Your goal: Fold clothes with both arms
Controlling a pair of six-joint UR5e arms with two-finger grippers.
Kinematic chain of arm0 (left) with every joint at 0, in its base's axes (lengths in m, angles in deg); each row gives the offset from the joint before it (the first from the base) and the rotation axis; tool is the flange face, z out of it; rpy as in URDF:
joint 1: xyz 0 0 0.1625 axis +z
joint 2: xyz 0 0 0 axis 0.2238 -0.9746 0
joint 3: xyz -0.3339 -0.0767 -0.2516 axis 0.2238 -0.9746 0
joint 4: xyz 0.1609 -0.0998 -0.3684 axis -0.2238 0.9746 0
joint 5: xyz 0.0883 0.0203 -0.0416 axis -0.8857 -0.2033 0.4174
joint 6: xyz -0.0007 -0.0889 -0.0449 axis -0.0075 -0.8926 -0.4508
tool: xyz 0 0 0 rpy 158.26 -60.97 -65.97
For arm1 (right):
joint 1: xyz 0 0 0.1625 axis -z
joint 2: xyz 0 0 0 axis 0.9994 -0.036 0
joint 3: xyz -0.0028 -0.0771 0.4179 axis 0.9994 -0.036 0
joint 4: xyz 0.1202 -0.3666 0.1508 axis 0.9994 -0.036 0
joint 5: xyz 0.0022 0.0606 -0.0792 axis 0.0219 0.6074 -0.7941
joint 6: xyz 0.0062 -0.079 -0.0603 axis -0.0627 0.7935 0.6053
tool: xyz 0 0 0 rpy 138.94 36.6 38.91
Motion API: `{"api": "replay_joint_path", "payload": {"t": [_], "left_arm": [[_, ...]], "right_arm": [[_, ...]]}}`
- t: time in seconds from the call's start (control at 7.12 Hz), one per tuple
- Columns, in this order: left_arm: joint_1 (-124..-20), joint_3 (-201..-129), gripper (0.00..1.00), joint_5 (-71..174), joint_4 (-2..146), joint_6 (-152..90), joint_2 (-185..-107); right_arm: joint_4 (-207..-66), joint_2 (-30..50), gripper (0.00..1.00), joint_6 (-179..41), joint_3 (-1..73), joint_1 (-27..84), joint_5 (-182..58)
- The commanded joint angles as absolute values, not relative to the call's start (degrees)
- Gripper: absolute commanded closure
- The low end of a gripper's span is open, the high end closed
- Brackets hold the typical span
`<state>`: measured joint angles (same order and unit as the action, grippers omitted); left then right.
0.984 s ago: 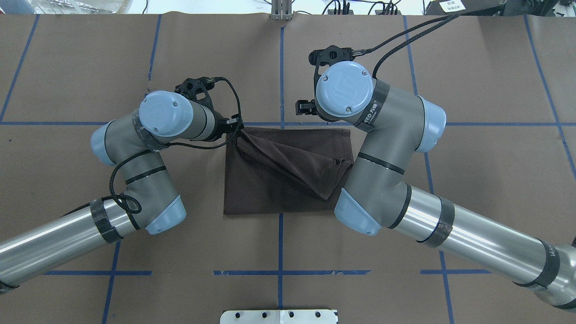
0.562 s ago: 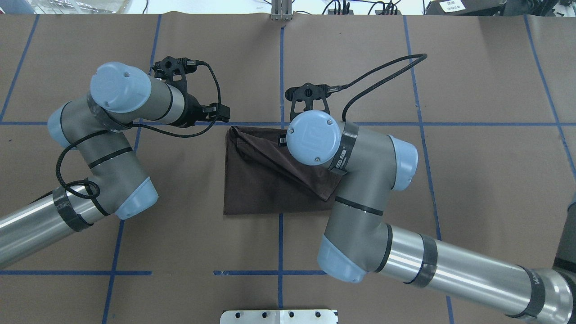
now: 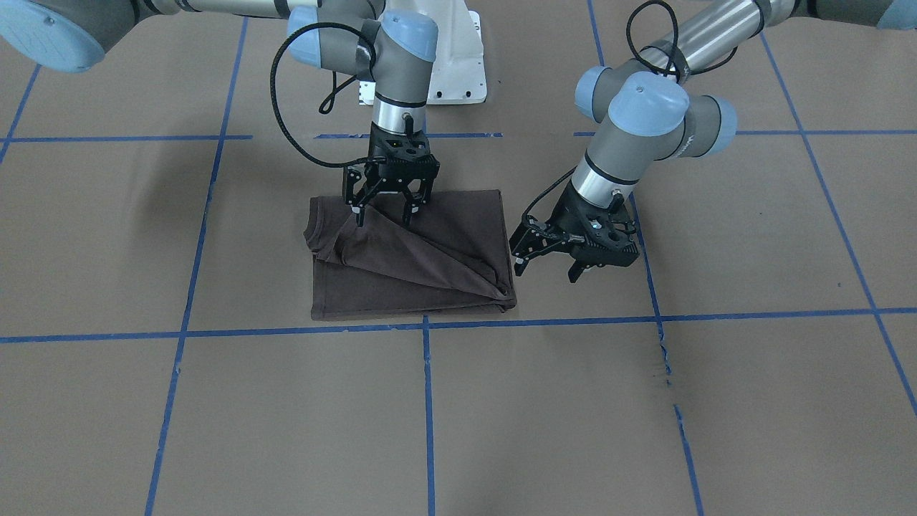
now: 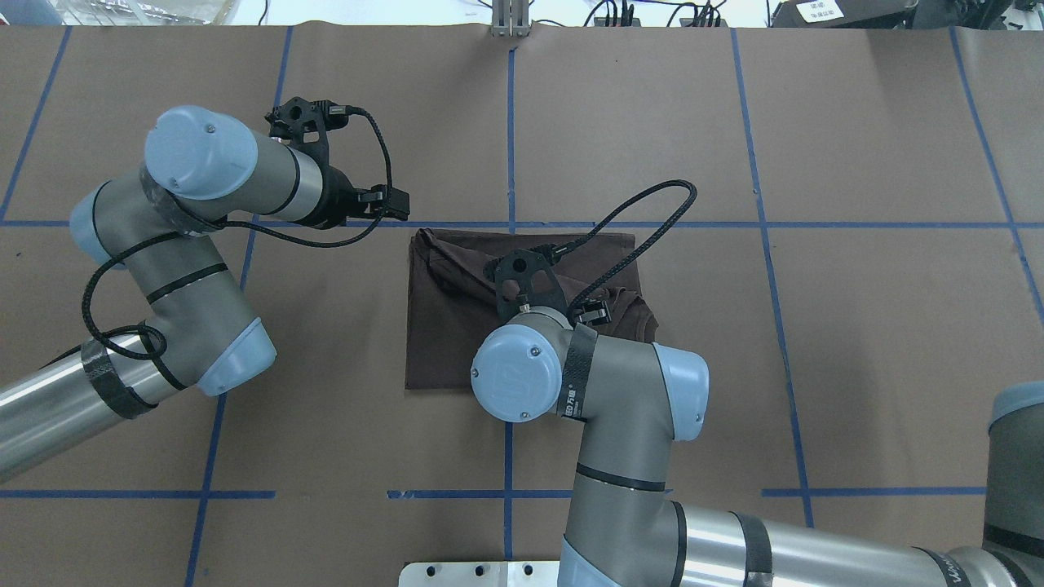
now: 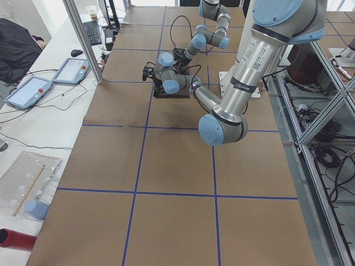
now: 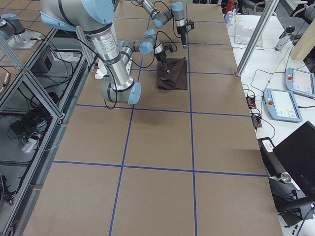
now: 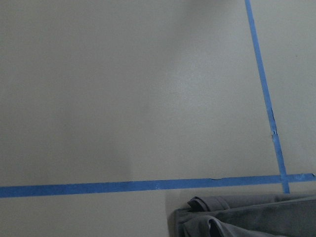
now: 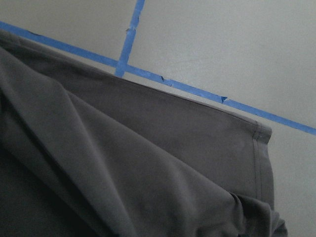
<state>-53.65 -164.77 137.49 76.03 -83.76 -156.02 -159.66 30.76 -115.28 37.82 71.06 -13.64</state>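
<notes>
The dark brown T-shirt lies folded into a rough rectangle on the brown table, with a loose flap draped diagonally across its top. My right gripper points down at a slant over the shirt's robot-side half. Its jaws are open and the fingertips straddle the raised fold. In the overhead view the wrist hides that gripper. My left gripper hangs open just off the shirt's far left corner, holding nothing. A rumpled shirt corner shows in the left wrist view, and hem and folds in the right wrist view.
Blue tape lines divide the table into squares. The white bolted pedestal sits at the robot's side. Tablets and cables lie on a side bench beyond the table's far edge. Bare paper surrounds the shirt.
My left gripper let go of the shirt's far left corner and drew back to the left. My right arm swung from the far right corner to over the shirt's middle.
</notes>
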Motion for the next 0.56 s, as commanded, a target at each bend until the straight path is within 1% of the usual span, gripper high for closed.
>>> {"api": "replay_joint_path", "payload": {"t": [0.0,0.42], "left_arm": [[-53.7,-164.9,0.00,137.5,76.0,-83.9,-155.9],[-53.7,-164.9,0.00,137.5,76.0,-83.9,-155.9]], "right_arm": [[-160.4,30.5,0.26,-112.4,37.5,72.5,-14.3],[-160.7,30.1,0.33,-110.6,37.0,72.7,-14.0]]}}
